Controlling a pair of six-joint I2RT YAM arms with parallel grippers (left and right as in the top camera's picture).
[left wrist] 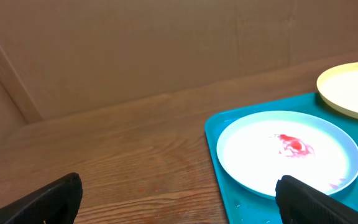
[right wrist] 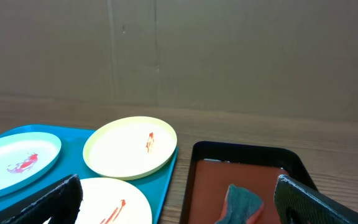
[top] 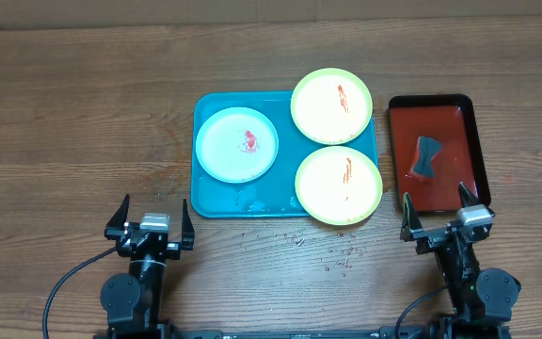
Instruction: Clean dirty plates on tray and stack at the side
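A turquoise tray holds three plates with red smears. The pale blue-white plate lies at its left; it also shows in the left wrist view. One yellow-green plate sits at the tray's far right corner, the other at the near right, both overhanging the rim. My left gripper is open and empty at the near table edge, left of the tray. My right gripper is open and empty, near the red tray.
A dark red tray with a black rim stands right of the turquoise tray and holds a grey-blue sponge, also in the right wrist view. Water droplets speckle the wood in front of the tray.
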